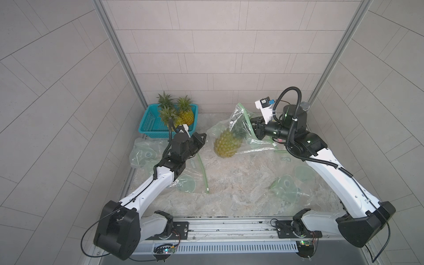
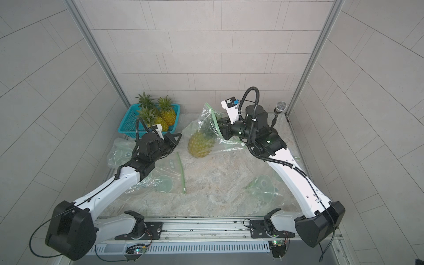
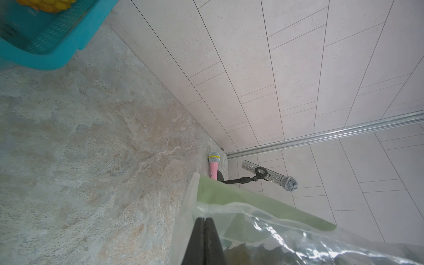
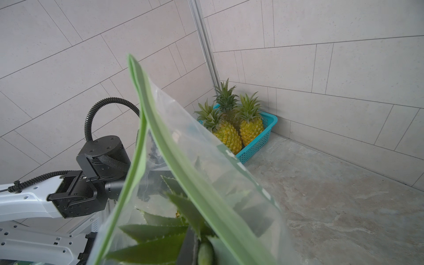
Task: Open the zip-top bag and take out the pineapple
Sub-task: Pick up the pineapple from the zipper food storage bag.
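Observation:
A clear zip-top bag with a green zip strip stands up at the back middle of the table. The pineapple lies inside it, with its leaves pointing toward the right arm. My left gripper is at the bag's left edge, jaws pressed together on the clear film. My right gripper reaches in through the bag's open mouth on the right side, at the pineapple's leaves.
A teal basket with three pineapples sits at the back left corner. Empty bags lie under the left arm, beside it and near the right arm. A silver microphone and a pink microphone stand at the back right.

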